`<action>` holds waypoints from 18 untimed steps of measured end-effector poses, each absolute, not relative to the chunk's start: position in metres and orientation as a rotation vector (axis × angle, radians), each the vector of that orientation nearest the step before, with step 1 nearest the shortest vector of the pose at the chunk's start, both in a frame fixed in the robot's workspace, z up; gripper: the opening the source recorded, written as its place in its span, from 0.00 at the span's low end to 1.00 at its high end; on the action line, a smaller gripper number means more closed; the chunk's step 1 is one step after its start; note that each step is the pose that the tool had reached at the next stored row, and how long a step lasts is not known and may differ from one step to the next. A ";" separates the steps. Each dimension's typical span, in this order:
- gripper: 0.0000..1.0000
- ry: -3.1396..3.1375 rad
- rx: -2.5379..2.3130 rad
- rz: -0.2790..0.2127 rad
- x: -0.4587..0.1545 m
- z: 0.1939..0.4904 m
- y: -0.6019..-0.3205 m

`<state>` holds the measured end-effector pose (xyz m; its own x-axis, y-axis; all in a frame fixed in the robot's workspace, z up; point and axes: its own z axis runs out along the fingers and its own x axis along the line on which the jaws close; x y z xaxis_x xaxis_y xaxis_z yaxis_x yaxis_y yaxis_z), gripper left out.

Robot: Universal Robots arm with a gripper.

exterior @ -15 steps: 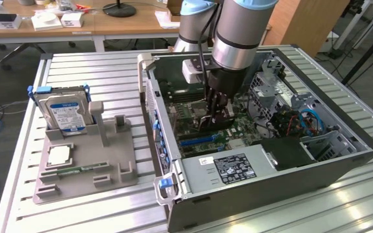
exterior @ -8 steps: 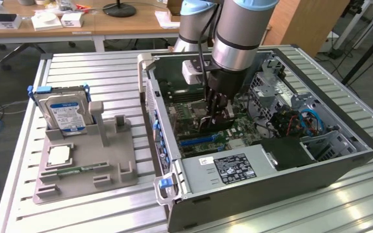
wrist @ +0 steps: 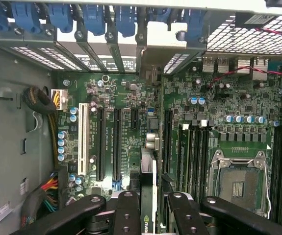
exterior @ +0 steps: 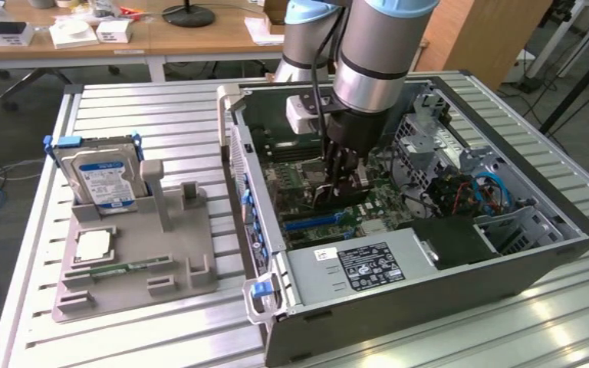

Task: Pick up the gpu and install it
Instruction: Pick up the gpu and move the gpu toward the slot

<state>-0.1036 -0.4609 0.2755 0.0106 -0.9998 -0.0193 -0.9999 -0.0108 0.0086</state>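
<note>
Inspected worktop [exterior: 120, 100]: found open case [exterior: 540, 261] lying on its side toward the edge at the exterior view's right, and a grey fixture [exterior: 172, 261] beside it toward the edge at the exterior view's left. Noted arm [exterior: 376, 54] extending down into case, with gripper [exterior: 336, 182] low over motherboard [wrist: 190, 93]. Confirmed fingers [wrist: 126, 210] clamped on gpu [wrist: 148, 171], one on either side, card held on edge and upright. Located gpu inside case, above the expansion slots [wrist: 116, 142], roughly in line with the gap between two long black ones. Cannot tell whether seated, touching or just clear of the board. Recorded row of blue latches [wrist: 87, 19] along the case wall beyond the slots. Observed processor socket [wrist: 239, 183] to one side of gpu, well apart. On fixture: hard drive [exterior: 95, 176] standing upright in the far corner at the exterior view's left, memory stick [exterior: 120, 268] lying flat near the front edge, square chip [exterior: 92, 245] between them. Logged power supply [exterior: 366, 264] in the case's near corner.
</note>
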 end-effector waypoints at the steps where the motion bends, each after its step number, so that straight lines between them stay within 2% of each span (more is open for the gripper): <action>1: 0.26 2.204 -2.228 0.031 -0.104 0.276 -0.461; 18: 0.26 2.204 -2.228 0.031 -0.108 0.271 -0.461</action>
<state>-0.1075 -0.4609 0.2713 0.0106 -0.9998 -0.0193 -0.9999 -0.0108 0.0086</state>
